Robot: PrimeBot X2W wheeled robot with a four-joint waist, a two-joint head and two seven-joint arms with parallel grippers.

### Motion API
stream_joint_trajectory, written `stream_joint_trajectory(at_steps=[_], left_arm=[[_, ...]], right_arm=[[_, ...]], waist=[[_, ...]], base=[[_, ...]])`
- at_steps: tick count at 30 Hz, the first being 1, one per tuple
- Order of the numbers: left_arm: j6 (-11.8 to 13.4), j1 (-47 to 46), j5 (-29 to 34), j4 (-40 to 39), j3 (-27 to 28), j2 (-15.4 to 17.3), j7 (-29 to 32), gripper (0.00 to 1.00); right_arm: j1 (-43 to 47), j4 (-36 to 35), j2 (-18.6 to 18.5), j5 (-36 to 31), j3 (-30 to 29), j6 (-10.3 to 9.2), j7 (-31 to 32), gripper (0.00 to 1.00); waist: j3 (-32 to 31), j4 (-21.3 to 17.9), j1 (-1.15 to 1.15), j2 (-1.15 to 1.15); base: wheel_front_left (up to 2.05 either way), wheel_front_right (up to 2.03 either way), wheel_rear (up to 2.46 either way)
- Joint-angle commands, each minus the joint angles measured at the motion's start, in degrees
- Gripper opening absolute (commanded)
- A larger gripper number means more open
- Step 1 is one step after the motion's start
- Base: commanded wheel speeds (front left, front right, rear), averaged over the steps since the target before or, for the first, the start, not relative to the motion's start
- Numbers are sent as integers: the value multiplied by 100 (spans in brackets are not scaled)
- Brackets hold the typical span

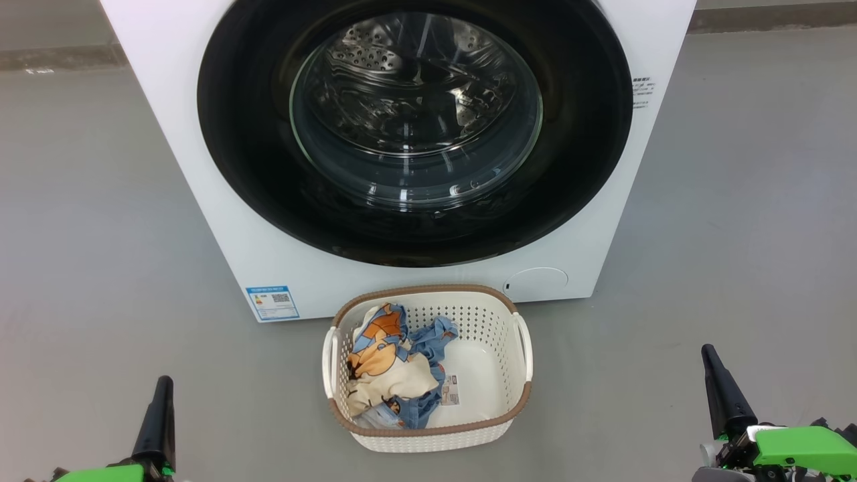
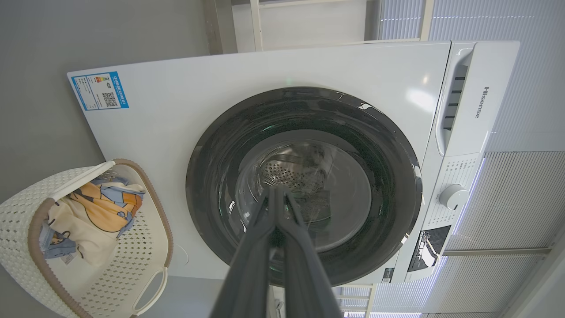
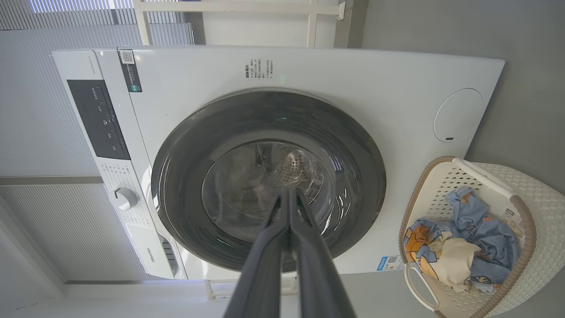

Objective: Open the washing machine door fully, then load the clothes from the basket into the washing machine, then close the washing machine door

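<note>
The white washing machine (image 1: 221, 201) stands ahead, its round black-rimmed door (image 1: 415, 134) slightly ajar; the steel drum shows through the glass. On the floor just before it sits the cream basket (image 1: 515, 375), holding light-blue clothes (image 1: 388, 361) with orange figures and a cream panel. My left gripper (image 1: 163, 385) rests shut at the lower left, well back from the basket. My right gripper (image 1: 708, 353) rests shut at the lower right. In the left wrist view the left gripper (image 2: 276, 190) points at the door (image 2: 304, 185); the right gripper (image 3: 289, 192) does likewise at the door (image 3: 269, 176).
Grey floor (image 1: 736, 201) lies open on both sides of the machine and around the basket. A blue sticker (image 1: 272, 302) and a round service flap (image 1: 535, 281) sit low on the machine's front. Pale slatted panels (image 2: 521, 198) stand beside the machine.
</note>
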Motion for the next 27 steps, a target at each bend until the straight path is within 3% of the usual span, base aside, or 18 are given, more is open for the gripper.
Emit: stream_joint_trajectory(at_steps=[1,27], left_arm=[[-24,-220,65,-111,201,97,42,0],[-24,-220,67,-111,204,95,44,0]], right_arm=[[-236,-140,-24,-68,136,-5,47,0],[-236,-139,-24,-69,135,-5,48,0]], waist=[[0,0,0,0],[0,0,0,0]], base=[[0,0,0],[0,0,0]])
